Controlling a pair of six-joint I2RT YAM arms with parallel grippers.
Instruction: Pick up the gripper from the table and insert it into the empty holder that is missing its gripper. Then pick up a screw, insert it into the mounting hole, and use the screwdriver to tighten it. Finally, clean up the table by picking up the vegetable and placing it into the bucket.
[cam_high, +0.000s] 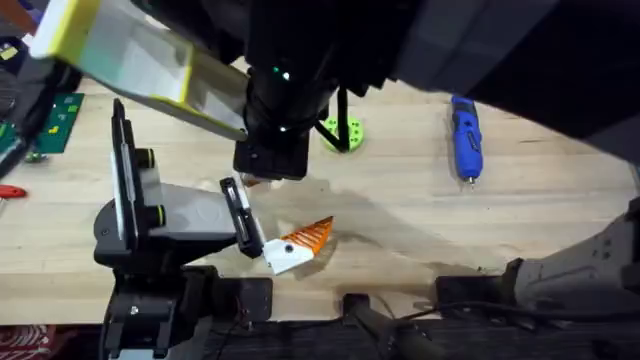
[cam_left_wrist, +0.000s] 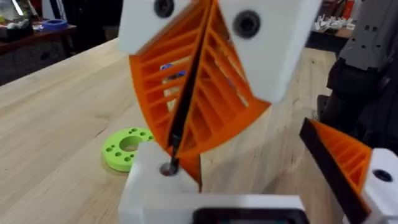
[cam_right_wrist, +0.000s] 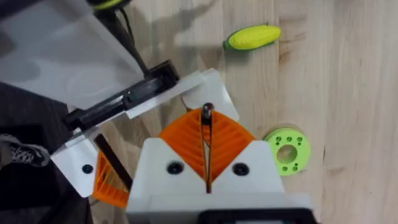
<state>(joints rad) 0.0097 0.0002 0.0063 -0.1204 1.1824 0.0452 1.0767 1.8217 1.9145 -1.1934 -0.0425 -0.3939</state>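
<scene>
Orange ribbed pads of the right gripper (cam_right_wrist: 206, 124) were pressed together on a small screw (cam_right_wrist: 207, 111). It was held just over the white block of the gripper (cam_high: 297, 248), which appeared seated in its holder on the left arm, low over the desk (cam_high: 420, 220). The left gripper (cam_left_wrist: 249, 171) jaws were spread wide, nothing held. Screw insertion was judged in hand. Next, the screw was to be lowered straight into the hole, then the screwdriver (cam_high: 463, 135) fetched.

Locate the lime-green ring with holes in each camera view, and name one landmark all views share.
Overhead: green ring at top centre.
Left wrist: ring flat on the wood, beside the right gripper.
Right wrist: ring beside that gripper.
Shared landmark: the table beneath it.
</scene>
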